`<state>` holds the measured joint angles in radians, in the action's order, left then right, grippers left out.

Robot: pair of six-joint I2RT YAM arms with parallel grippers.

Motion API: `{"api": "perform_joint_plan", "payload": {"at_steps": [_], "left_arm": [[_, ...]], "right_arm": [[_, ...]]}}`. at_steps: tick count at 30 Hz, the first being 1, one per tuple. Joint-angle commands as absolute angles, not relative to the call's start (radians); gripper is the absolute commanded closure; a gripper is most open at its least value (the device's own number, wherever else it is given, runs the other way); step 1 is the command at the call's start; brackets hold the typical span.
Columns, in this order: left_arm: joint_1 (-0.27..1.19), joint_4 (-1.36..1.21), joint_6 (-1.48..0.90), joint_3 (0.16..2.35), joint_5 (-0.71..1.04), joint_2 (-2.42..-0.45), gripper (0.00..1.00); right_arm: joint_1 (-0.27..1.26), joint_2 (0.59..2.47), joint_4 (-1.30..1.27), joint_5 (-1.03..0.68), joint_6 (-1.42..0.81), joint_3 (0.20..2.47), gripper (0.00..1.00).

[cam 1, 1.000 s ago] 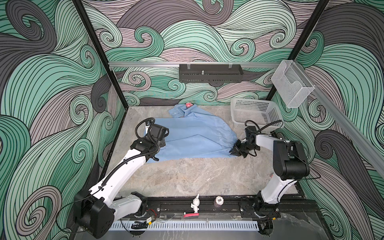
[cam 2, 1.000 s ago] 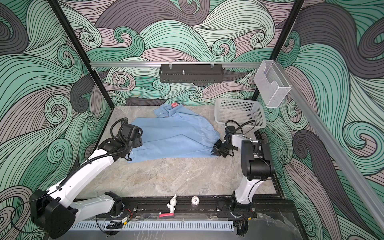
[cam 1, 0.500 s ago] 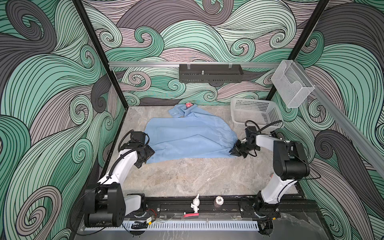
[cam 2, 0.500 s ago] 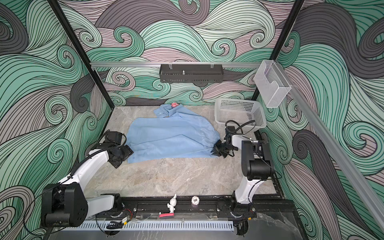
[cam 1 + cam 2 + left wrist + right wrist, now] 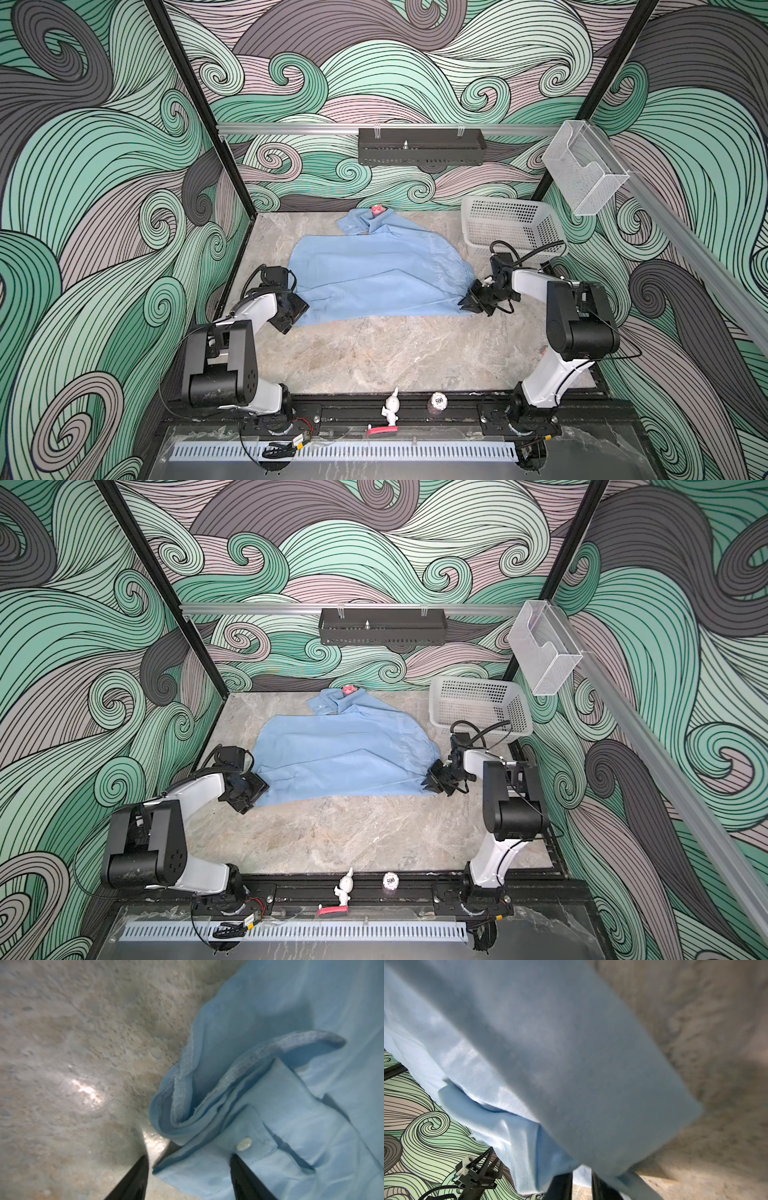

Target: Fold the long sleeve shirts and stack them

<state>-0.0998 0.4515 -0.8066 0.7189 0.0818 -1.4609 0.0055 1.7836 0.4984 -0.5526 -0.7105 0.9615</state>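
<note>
Left wrist view: left fingers [image 5: 133,1180] have retreated to a corner of the shirt [image 5: 270,1084], parted astride it. Right fingers [image 5: 560,1186] stand slightly parted at another corner; folding looks near.

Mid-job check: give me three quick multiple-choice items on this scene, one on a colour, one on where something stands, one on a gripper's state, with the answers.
1. What colour is the shirt?
A. white
B. light blue
C. red

2. Where does the white basket stand?
A. at the far right corner of the table
B. at the near left corner
C. on the shirt

3. What is the right gripper doing?
A. open over the basket
B. part open at the shirt's near right edge
C. resting on bare table

Answers: 1 B, it is pale blue in every view; 2 A, it sits at the back right by the wall; 3 B, a gap shows between its fingers in the right wrist view.
</note>
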Motion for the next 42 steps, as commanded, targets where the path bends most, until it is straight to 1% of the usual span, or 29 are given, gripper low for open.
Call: {"api": "perform_joint_plan", "payload": {"at_steps": [1,8,10,12,15,17,21,23,25,27,30,31,33,35,40,42], "left_arm": [[-0.109,0.421,-0.795,0.699,0.117,-1.498,0.43],[-0.109,0.414,-0.785,0.713,0.149,-1.53,0.76],[-0.104,0.426,-0.78,0.72,0.16,-1.516,0.82],[-0.092,0.451,-0.769,0.734,0.17,-1.485,0.82],[-0.047,0.538,-0.728,0.778,0.19,-1.43,0.79],[-0.02,0.602,-0.697,0.816,0.19,-1.369,0.78],[0.007,0.638,-0.654,0.871,0.231,-1.31,0.84],[0.021,0.659,-0.648,0.916,0.234,-1.308,0.89],[0.044,0.681,-0.637,0.984,0.234,-1.319,0.95],[0.072,0.681,-0.627,1.064,0.24,-1.345,1.0],[0.136,0.695,-0.601,1.25,0.237,-1.415,1.0],[0.158,0.697,-0.592,1.333,0.239,-1.471,1.0],[0.201,0.695,-0.574,1.485,0.253,-1.545,1.0],[0.243,0.698,-0.559,1.676,0.268,-1.643,1.0],[0.324,0.719,-0.537,2.115,0.337,-1.853,1.0],[0.344,0.732,-0.528,2.218,0.359,-1.889,1.0]], "right_arm": [[0.007,1.783,0.552,-0.526,-0.697,0.949,0.81],[0.007,1.782,0.555,-0.526,-0.696,0.948,0.81],[0.007,1.781,0.557,-0.525,-0.694,0.946,0.81],[0.006,1.779,0.56,-0.526,-0.693,0.946,0.81],[0.007,1.774,0.562,-0.526,-0.691,0.944,0.8],[0.006,1.772,0.56,-0.525,-0.693,0.942,0.8],[0.009,1.773,0.553,-0.529,-0.7,0.941,0.8],[0.011,1.765,0.555,-0.531,-0.705,0.94,0.8],[0.012,1.747,0.567,-0.528,-0.703,0.942,0.77],[0.012,1.723,0.584,-0.526,-0.696,0.945,0.73],[0.011,1.681,0.62,-0.522,-0.684,0.949,0.63],[0.011,1.662,0.633,-0.519,-0.679,0.949,0.6],[0.009,1.624,0.663,-0.513,-0.671,0.954,0.56],[0.009,1.581,0.69,-0.508,-0.669,0.965,0.54],[0.011,1.503,0.764,-0.494,-0.665,1.024,0.52],[0.014,1.484,0.781,-0.495,-0.666,1.049,0.52]]}}
